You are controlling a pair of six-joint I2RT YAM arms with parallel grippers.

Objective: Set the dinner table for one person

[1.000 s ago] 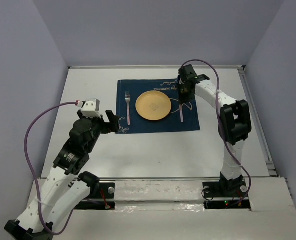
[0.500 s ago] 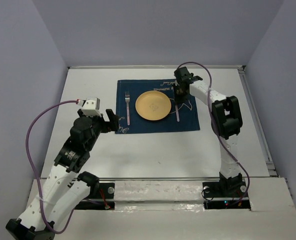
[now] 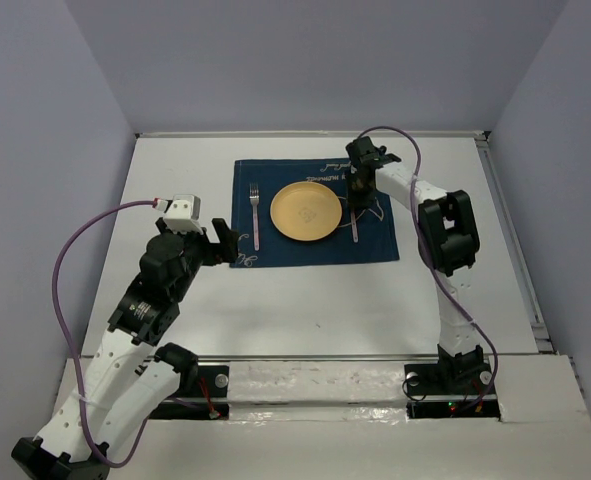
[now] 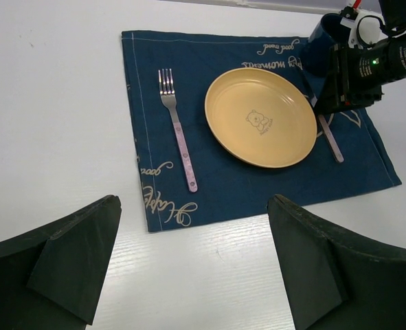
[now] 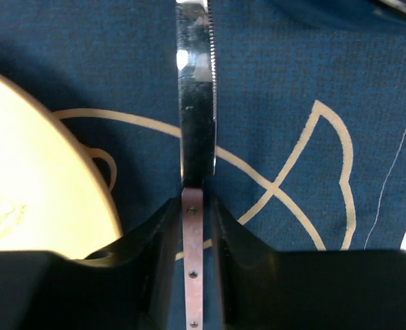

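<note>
Top camera: since a second ago the right gripper (image 3: 357, 195) has slid left, bringing the silver-bladed, pink-handled knife (image 3: 354, 226) closer to the round yellow plate (image 3: 306, 211) on the navy cloth placemat (image 3: 275, 250). The plain white dinner table (image 3: 305, 300) lies under both arms, its long axis apparently left to right. Left wrist: my left gripper (image 4: 192, 206) gapes wide, empty. Right wrist: the fingers are opening around the knife's handle, blade pointing straight away.
</note>
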